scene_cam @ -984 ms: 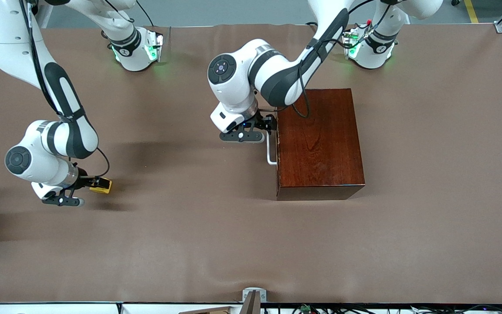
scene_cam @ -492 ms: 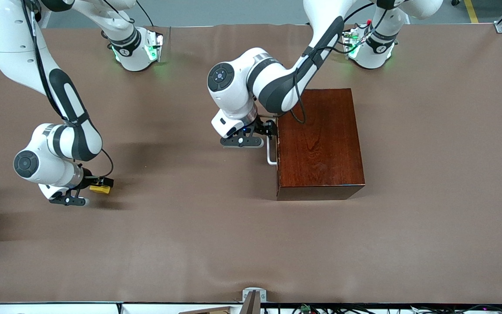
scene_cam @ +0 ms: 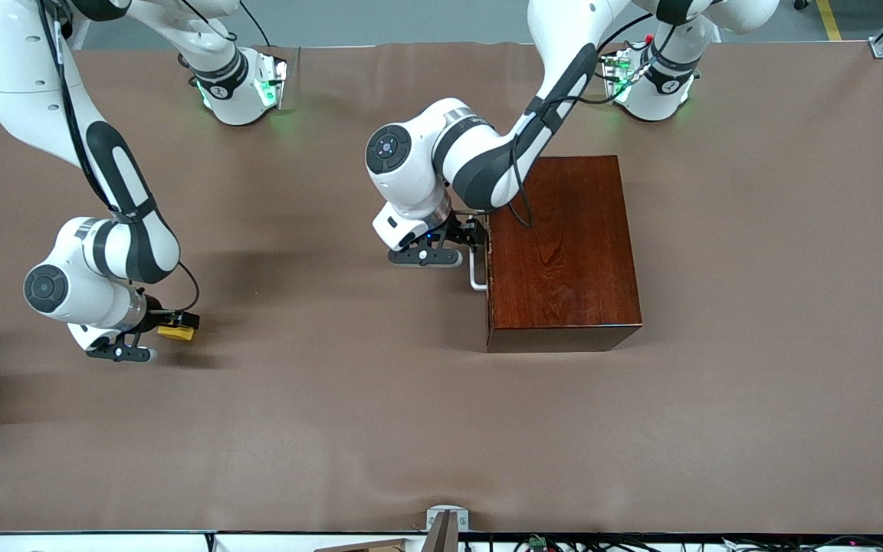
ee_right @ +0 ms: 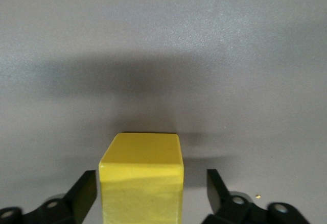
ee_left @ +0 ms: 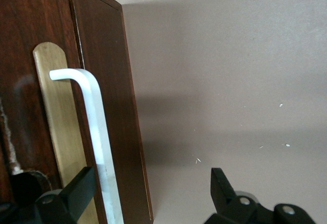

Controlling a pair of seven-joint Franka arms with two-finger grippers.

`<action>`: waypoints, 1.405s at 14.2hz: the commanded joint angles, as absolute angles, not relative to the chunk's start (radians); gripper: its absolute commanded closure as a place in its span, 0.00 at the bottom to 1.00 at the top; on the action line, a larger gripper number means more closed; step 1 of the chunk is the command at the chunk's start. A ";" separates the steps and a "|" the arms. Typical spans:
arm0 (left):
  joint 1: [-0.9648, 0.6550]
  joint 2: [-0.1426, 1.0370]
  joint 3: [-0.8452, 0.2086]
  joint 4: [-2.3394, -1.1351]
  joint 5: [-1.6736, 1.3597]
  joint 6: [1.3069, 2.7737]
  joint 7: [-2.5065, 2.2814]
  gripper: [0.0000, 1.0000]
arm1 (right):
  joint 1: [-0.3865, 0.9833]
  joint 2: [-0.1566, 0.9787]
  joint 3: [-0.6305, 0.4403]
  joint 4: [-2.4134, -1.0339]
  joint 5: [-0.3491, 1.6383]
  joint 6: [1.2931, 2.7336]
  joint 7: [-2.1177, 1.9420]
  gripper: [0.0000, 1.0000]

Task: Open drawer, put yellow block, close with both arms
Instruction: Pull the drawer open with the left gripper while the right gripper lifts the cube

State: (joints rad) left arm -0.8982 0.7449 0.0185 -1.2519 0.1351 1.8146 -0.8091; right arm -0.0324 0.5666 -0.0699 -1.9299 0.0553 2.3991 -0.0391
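Drawer [scene_cam: 489,257]: sitting shut, flush in the face of the dark reddish-brown wooden box [scene_cam: 560,249], which is standing near the middle of the surface [scene_cam: 756,307], toward the left arm's end.
Handle [ee_left: 97,137]: a white U-shaped bar over a brass backplate [ee_left: 59,127], lying along the drawer front.
Left end effector [scene_cam: 472,234]: reaching at the handle with the jaws standing wide open; one finger is sitting on the box side of the bar, the other well clear of it, nothing gripped yet.
Yellow block [ee_right: 142,180]: resting on the surface near the edge at the right arm's end, well apart from the box.
Right end effector [ee_right: 145,193]: straddling the block, jaws open, with a gap showing on each side; not holding it.
Handling, block: probably light and rigid with flat, smooth faces; pinching two parallel sides at mid-height is looking safest against slip.
Handling, drawer: likely stiff and heavier; hooking the bar near its middle should be pulling it out straight.
Writing: no brands, labels or readable text are showing.
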 commanded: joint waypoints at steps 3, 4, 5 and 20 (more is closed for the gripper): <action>-0.905 0.764 0.025 -1.229 0.172 1.816 -0.850 0.00 | -0.040 0.566 -0.063 -1.925 0.044 2.395 -0.018 0.59; -0.907 0.765 0.025 -1.229 0.170 1.816 -0.851 0.00 | -0.041 0.568 -0.063 -1.927 0.044 2.393 -0.018 0.74; -0.908 0.773 0.025 -1.227 0.170 1.816 -0.853 0.00 | -0.041 0.566 -0.063 -1.925 0.044 2.378 -0.018 0.92; -0.923 0.792 0.011 -1.221 0.161 2.006 -0.940 0.00 | -0.037 0.485 -0.066 -1.743 0.043 2.103 -0.205 1.00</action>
State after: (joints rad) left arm -0.9178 0.7746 0.0139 -1.2436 0.1457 1.9712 -0.9202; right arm -0.0318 0.5144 -0.0703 -1.7664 0.0550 2.1550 -0.1648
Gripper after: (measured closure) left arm 0.000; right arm 0.441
